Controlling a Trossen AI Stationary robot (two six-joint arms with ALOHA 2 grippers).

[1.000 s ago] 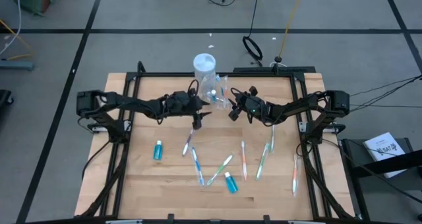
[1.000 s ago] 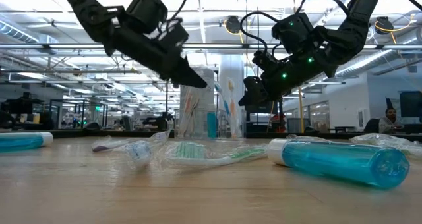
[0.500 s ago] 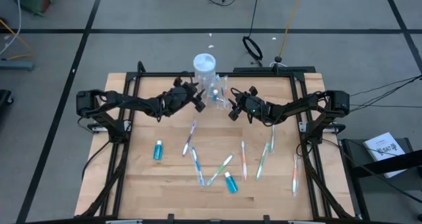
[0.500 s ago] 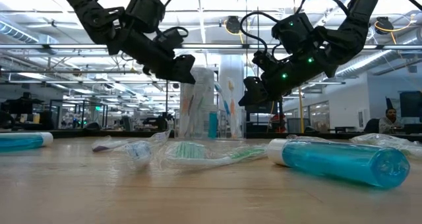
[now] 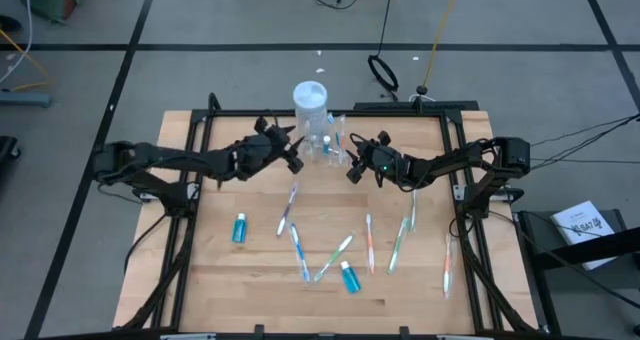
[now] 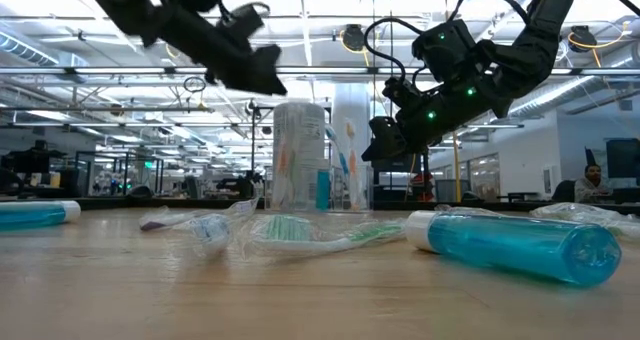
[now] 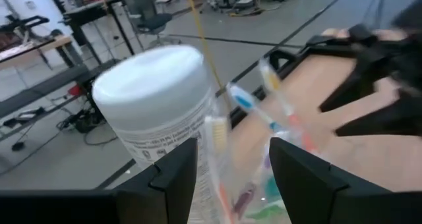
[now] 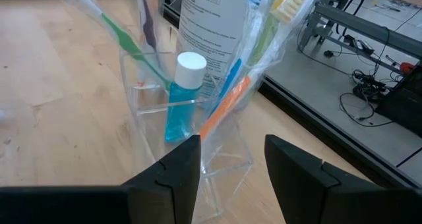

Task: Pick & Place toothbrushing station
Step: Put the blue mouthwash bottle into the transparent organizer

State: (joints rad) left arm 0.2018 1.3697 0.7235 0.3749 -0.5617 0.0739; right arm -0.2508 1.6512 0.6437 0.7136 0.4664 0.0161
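In the low view's foreground a teal tube [image 6: 515, 246] lies on its side at lower right on the wooden surface [image 6: 300, 300], with a wrapped toothbrush [image 6: 300, 236] at center and another tube [image 6: 35, 213] at the left edge. Seen from above, more brushes [image 5: 370, 242] and two tubes [image 5: 239, 227] lie scattered across the middle and lower part of the surface. Farther back, at upper center, stands the clear cup [image 8: 198, 151]; it holds a teal tube with a white cap [image 8: 182, 95] and several wrapped brushes [image 8: 224, 95] leaning out of it. Just behind the cup is a taller jar [image 7: 155, 105] with a white lid. The right end effector [image 8: 227, 158] hovers right of the cup, fingers spread and released, empty. The left end effector [image 7: 231, 171] hangs raised to the cup's left, facing the jar and brushes, fingers likewise apart and empty.
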